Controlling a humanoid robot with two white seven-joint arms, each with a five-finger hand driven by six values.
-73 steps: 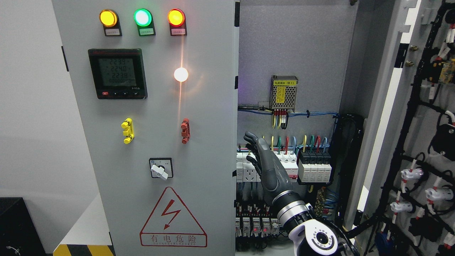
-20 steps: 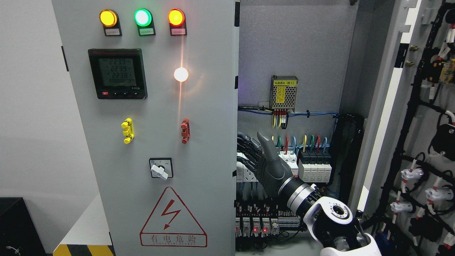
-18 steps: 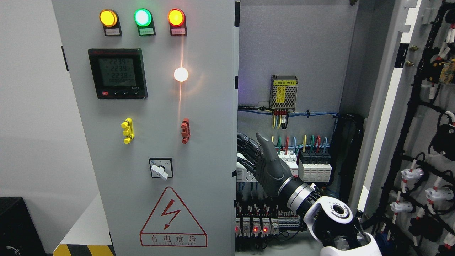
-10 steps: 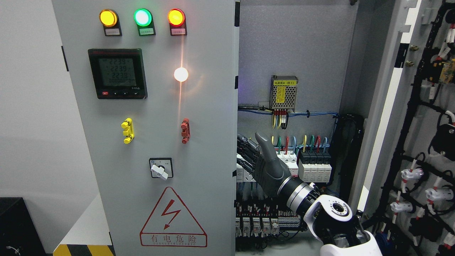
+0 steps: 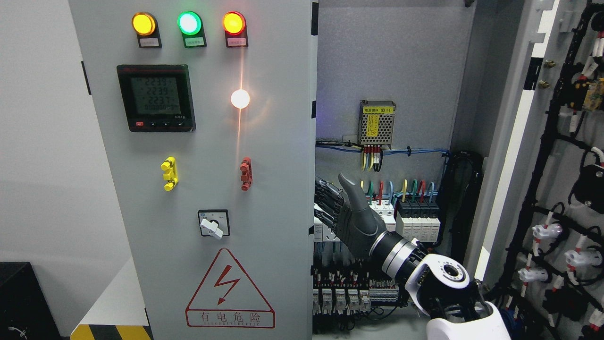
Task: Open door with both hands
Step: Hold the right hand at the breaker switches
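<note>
The grey left door (image 5: pixel 273 198) of the electrical cabinet stands shut, carrying three indicator lamps, a meter and a rotary switch. The right door (image 5: pixel 514 141) is swung wide open at the picture's right, with its wired inner side showing. My right hand (image 5: pixel 351 217) is inside the opening, just right of the left door's free edge (image 5: pixel 313 156). Its fingers (image 5: pixel 326 200) stretch left to that edge, where the tips are hidden, and the thumb points up. It is open and holds nothing that I can see. The left arm is not in view.
Behind my hand are rows of breakers (image 5: pixel 415 219) with coloured wires, and a mesh power supply (image 5: pixel 376 123) sits on the back plate. Cable looms and connectors (image 5: pixel 566 245) hang on the open right door. A black box (image 5: pixel 23 302) stands at the lower left.
Since 3.7 s ago my right hand has turned palm-left and moved to the left door's edge, with the forearm swinging right. Over the last second it has barely shifted.
</note>
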